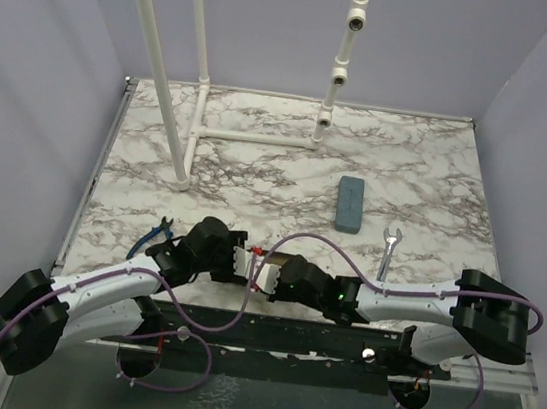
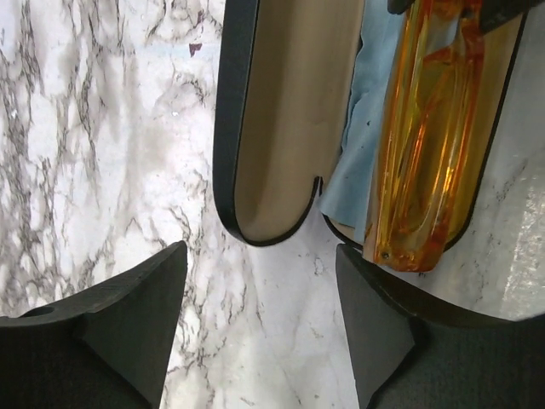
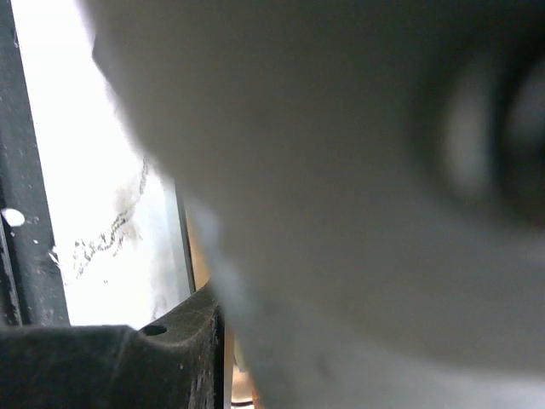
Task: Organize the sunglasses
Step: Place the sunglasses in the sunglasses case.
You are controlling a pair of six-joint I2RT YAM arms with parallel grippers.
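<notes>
In the left wrist view a black oval case [image 2: 285, 128] lies open on the marble, its tan-lined lid to the left. The translucent yellow-orange sunglasses [image 2: 426, 145] lie folded in its base on a blue cloth [image 2: 356, 175]. My left gripper [image 2: 260, 315] stands open just short of the case's near end, with only bare marble between its fingers. Two dark tips of my right gripper [image 2: 447, 8] press either side of the sunglasses at the top edge. From above, the left gripper [image 1: 249, 260] and right gripper [image 1: 272, 273] meet over the case and hide it.
A blue-grey oblong case [image 1: 350, 203] lies at mid-right. A silver wrench [image 1: 388, 250] lies near the right arm and blue-handled pliers [image 1: 159, 233] by the left arm. A white pipe frame [image 1: 194, 134] stands at the back. A blurred grey shape [image 3: 358, 170] fills the right wrist view.
</notes>
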